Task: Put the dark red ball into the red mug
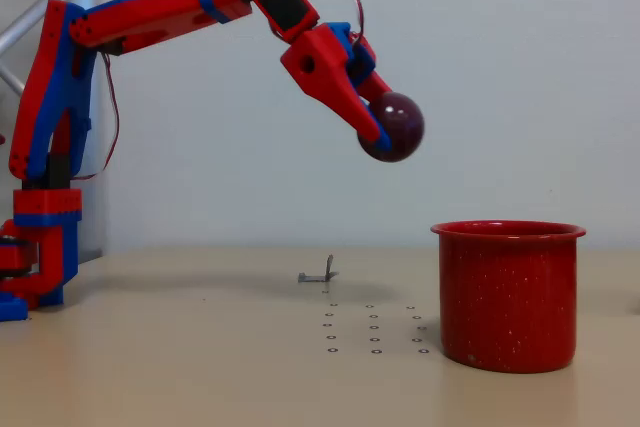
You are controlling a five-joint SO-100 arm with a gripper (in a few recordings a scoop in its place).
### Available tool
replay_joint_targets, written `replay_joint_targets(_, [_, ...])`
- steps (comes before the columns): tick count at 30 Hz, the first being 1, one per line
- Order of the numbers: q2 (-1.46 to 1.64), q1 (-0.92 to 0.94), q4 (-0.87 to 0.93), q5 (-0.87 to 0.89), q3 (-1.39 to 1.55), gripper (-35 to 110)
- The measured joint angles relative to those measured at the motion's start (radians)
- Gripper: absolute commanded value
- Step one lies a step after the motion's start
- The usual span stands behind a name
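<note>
The dark red ball [397, 125] hangs high in the air, a glossy plum sphere held at the tip of my red-and-blue gripper [378, 127], which is shut on it. The arm rises from its base at the left, only its wrist and gripper sloping down to the right. The red mug [508, 295] stands upright on the table at the lower right, wide, with white speckles and a rolled rim. The ball is well above the mug's rim and a little to the left of the mug's left wall.
The beige table [180, 347] carries a small metal clip [322, 271] near its middle and a grid of small holes [373, 327] left of the mug. The arm's base [35, 267] stands at the far left. A pale wall lies behind.
</note>
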Motion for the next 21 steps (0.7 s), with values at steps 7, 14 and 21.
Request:
replay_joint_targets(7, [-0.106,0.074,-0.071,-0.034,-0.118,15])
replay_joint_targets(14, [-0.225,0.144,-0.117,-0.063,-0.235,15])
replay_joint_targets(21, [-0.288,0.158,-0.147,-0.098,-0.304,15])
